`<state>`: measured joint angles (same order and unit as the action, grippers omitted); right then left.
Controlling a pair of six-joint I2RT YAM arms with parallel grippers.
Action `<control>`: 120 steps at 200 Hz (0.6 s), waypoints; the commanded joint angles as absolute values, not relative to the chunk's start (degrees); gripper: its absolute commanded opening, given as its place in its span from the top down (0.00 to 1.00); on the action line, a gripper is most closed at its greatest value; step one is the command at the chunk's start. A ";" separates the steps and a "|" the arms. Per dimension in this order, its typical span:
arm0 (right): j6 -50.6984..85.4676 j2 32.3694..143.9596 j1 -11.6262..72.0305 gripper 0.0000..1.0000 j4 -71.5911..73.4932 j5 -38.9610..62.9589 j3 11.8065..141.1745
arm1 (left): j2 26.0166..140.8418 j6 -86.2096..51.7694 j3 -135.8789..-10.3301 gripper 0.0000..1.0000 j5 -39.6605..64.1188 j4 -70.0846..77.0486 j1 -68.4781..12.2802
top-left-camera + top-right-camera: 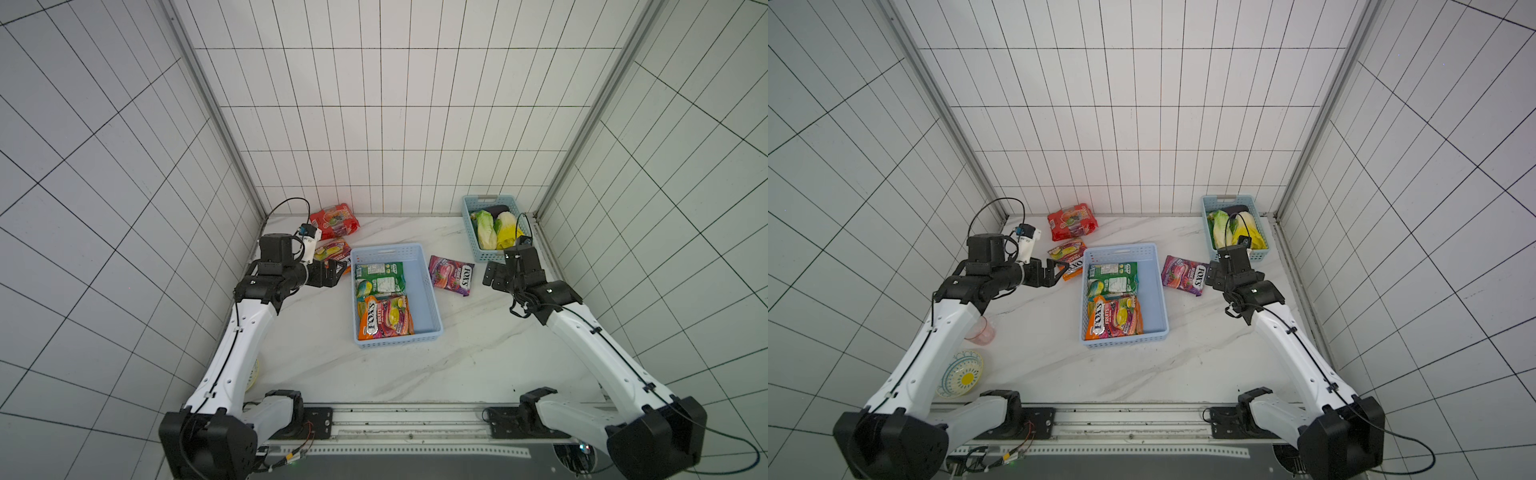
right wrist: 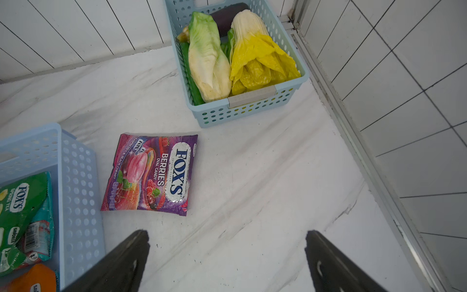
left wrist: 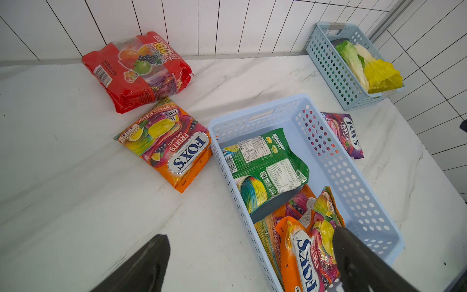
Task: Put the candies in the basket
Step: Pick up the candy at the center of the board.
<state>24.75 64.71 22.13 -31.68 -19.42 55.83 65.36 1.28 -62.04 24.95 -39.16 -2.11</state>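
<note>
Around the middle of the white marbled table (image 1: 316, 365), the large shallow pale blue perforated plastic basket (image 1: 420, 303) is found loaded with a green glossy candy bag (image 1: 380, 280) and a crumpled orange FOX'S bag (image 1: 384, 318). Three candies lie outside it: a bulky red fruit-printed bag (image 1: 334, 220) near the far left corner, a flat orange FOX'S Fruits bag (image 3: 164, 146) that appears to touch the basket's left wall, and a flat purple FOX'S Berries bag (image 1: 451, 275) just beside its right wall. The left claw (image 1: 1057, 270) is held wide open and empty beside the orange bag on the table. The right claw (image 1: 495, 275) is likewise spread and empty near the purple bag.

Trouble is judged likeliest at the pinch: the bags are slick and lie flat, so the film may be skidded over and nothing lifted. The light basket could be shoved by a finger lowered at the orange bag's touching side. The red bag may prove too wide for a clean grasp, with the back wall close behind. A collision is risked if both arms are brought over the basket together.

A smaller, deeper blue perforated basket (image 2: 219, 115) of leafy green and yellow vegetables (image 2: 209, 58) stands at the far right corner, close to the right arm. A pink translucent cup (image 1: 982, 330) and a patterned plate (image 1: 961, 372) are placed by the left edge, close by the left arm, where they could be knocked.
</note>
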 commanded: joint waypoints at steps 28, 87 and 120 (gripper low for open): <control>30.73 62.75 15.38 0.00 -29.08 -9.64 49.65 | 65.37 0.57 -61.26 0.02 28.12 -36.57 -1.23; 32.55 68.47 5.70 0.01 -25.77 5.62 49.32 | 63.30 0.99 -60.49 0.02 28.22 -36.39 0.66; 33.15 75.12 5.32 0.03 -23.36 10.12 51.32 | 62.54 1.35 -60.56 0.02 27.52 -36.57 0.85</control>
